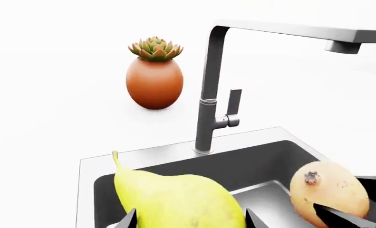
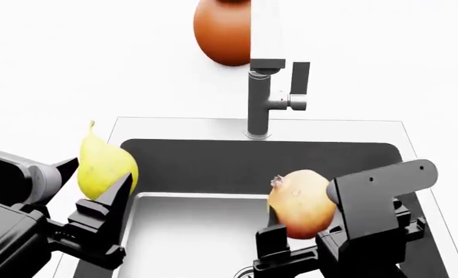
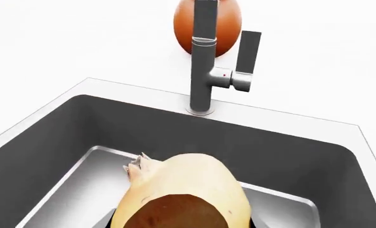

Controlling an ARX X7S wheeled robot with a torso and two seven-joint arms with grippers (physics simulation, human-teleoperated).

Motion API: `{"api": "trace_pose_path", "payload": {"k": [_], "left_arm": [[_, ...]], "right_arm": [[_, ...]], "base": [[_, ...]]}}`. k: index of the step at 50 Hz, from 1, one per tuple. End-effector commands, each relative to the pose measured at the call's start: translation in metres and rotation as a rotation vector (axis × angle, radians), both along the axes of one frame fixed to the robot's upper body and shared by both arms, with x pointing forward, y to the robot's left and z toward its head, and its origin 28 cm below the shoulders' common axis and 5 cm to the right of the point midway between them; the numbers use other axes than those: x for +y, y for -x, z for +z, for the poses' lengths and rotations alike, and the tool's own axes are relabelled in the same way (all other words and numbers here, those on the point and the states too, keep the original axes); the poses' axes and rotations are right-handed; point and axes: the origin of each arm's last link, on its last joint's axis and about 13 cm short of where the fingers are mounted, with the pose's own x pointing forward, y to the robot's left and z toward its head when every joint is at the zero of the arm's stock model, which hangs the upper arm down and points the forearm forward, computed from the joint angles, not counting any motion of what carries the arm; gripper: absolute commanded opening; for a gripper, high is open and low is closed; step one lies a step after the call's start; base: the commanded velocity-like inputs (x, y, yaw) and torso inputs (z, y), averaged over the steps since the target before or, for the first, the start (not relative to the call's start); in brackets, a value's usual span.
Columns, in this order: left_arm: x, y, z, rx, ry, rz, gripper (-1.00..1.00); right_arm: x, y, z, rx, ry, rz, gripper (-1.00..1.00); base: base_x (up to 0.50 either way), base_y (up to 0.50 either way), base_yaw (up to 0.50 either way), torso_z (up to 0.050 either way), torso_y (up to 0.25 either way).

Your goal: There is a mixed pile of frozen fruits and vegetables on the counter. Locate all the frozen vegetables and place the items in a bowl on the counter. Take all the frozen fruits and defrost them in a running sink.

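You are holding the pear [image 2: 105,167] in the left gripper [image 2: 97,191] and the pomegranate [image 2: 302,202] in the right gripper [image 2: 306,223] over the sink [image 2: 213,156], both unreleased and no water running.

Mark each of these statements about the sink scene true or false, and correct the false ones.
1. The left hand holds the pear. True.
2. The pomegranate lies on the sink floor. False: the right hand holds it above the basin.
3. Water is running from the faucet. False: no stream is visible.
4. A succulent in a round orange pot stands behind the faucet. True.
5. Both fruits are over the basin. True.
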Motion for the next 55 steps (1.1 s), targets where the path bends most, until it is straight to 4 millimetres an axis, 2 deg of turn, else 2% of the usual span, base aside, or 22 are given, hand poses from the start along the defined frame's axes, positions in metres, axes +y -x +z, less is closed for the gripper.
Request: {"api": "trace_pose_path", "payload": {"k": [1,7,12,20,31,37,38,46,50,55], "left_arm": [[-0.001,0.002,0.000,-0.001,0.016,0.000,-1.00],[0.001,0.003,0.001,-0.002,0.016,0.000,-1.00],[0.001,0.003,0.000,-0.003,0.016,0.000,-1.00],[0.002,0.005,-0.001,-0.001,0.019,-0.001,-1.00],[0.002,0.006,0.000,-0.004,0.017,-0.003,-1.00],[0.001,0.006,0.000,-0.002,0.017,-0.003,-1.00],[0.001,0.007,0.000,-0.003,0.017,-0.004,-1.00],[0.000,0.007,-0.002,-0.002,0.018,-0.011,-1.00],[-0.001,0.008,-0.003,0.001,0.016,-0.019,-1.00],[-0.004,0.008,-0.005,0.007,0.011,-0.035,-1.00]], "right_arm": [[0.009,-0.037,-0.032,0.126,0.019,0.047,-1.00],[0.013,-0.062,-0.059,0.199,0.023,0.038,-1.00],[0.015,-0.081,-0.073,0.238,0.004,0.011,-1.00],[0.015,-0.100,-0.097,0.316,0.003,-0.014,-1.00],[0.013,-0.106,-0.118,0.367,0.014,-0.040,-1.00],[0.012,-0.106,-0.118,0.374,0.008,-0.054,-1.00],[0.012,-0.106,-0.117,0.371,0.014,-0.054,1.00],[0.012,-0.098,-0.097,0.285,0.025,-0.058,1.00],[0.012,-0.089,-0.081,0.224,0.003,-0.058,1.00],[0.009,-0.069,-0.053,0.135,-0.010,-0.064,1.00]], "base": [[0.00,0.00,0.00,0.000,0.000],[0.00,0.00,0.00,0.000,0.000],[0.00,0.00,0.00,0.000,0.000],[0.00,0.00,0.00,0.000,0.001],[0.00,0.00,0.00,0.001,0.001],[0.00,0.00,0.00,0.000,0.000],[0.00,0.00,0.00,0.000,0.000],[0.00,0.00,0.00,0.000,0.000],[0.00,0.00,0.00,0.000,0.000],[0.00,0.00,0.00,0.000,0.000]]}}
